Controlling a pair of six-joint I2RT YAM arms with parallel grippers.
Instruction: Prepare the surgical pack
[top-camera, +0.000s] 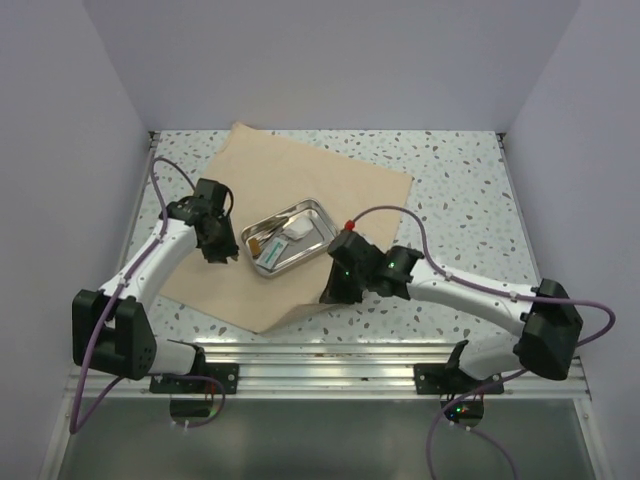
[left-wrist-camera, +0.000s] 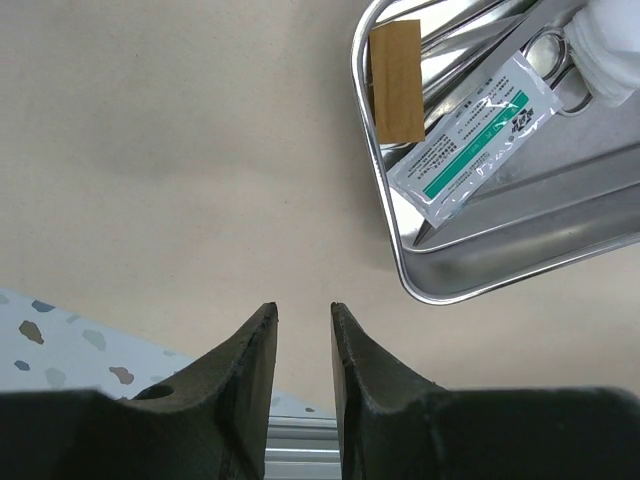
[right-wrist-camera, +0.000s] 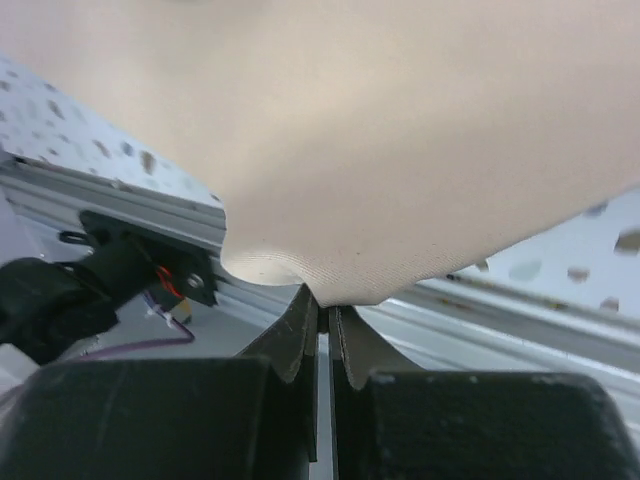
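Right fingers (right-wrist-camera: 298, 335) are pinched tight on the near edge of the tan wrap sheet (right-wrist-camera: 400, 150), which bunches right at their tips and drapes away beyond them, lifted off the speckled desk (right-wrist-camera: 60, 110). Left fingers (left-wrist-camera: 250, 360) sit just a narrow gap apart with nothing between them, hovering over the sheet. Ahead of those tips and off to their right, the steel tray (left-wrist-camera: 470, 290) lies on the sheet, holding a white-and-green packet (left-wrist-camera: 470, 140), a tan strip (left-wrist-camera: 396, 80) and some shiny instruments (left-wrist-camera: 465, 45).
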